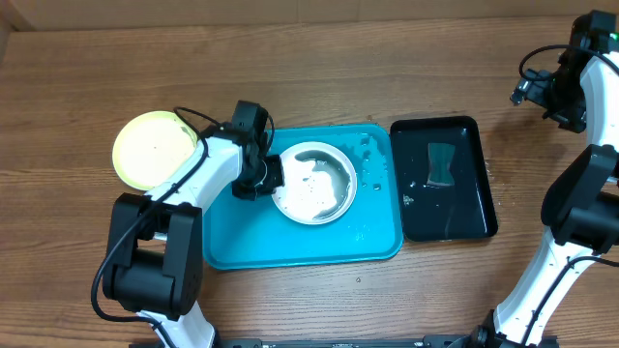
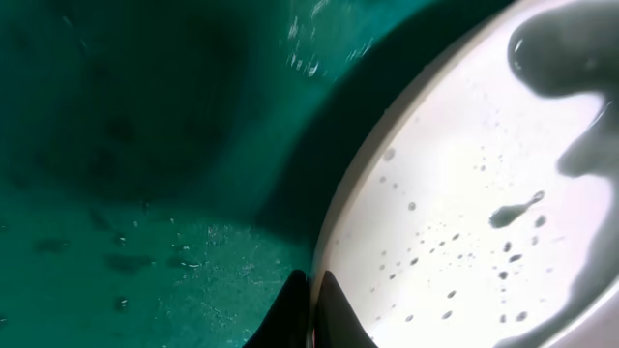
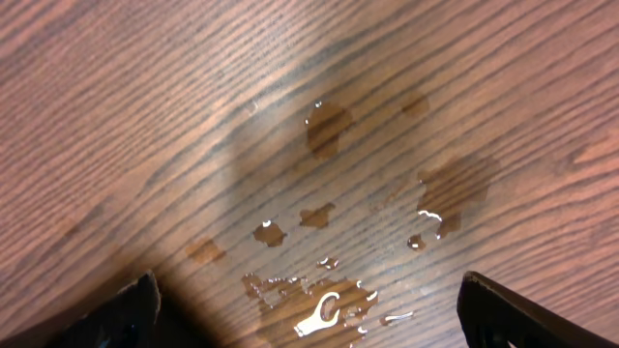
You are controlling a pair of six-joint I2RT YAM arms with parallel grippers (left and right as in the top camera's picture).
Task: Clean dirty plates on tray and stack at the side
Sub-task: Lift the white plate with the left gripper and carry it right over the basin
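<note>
Our left pincer (image 1: 275, 181) is clamped on the left rim of a wet white-centred plate (image 1: 312, 183), seemingly to steady or lift it; our right pincer (image 3: 309, 314) hangs spread wide, holding nothing, over the wet table (image 3: 145, 97). We see the turquoise tray (image 1: 290, 246) carrying the gripped plate, probably to catch drips, with a black tray (image 1: 474, 208) just beside it. A lime-green plate (image 1: 153, 150) lies off the tray at left, presumably starting the stack. Pooled water and drops lie on the gripped plate.

- Tray (image 1: 290, 249): turquoise-blue, rectangular, rounded corners, raised rim; lies flat, scattered with droplets.
- Wet plate (image 1: 312, 184): round, white centre, pooled water and drops; lies inside the tray, upper middle.
- Lime-green plate (image 1: 153, 150): pale centre; lies flat on the table (image 1: 319, 58), left of the tray.
</note>
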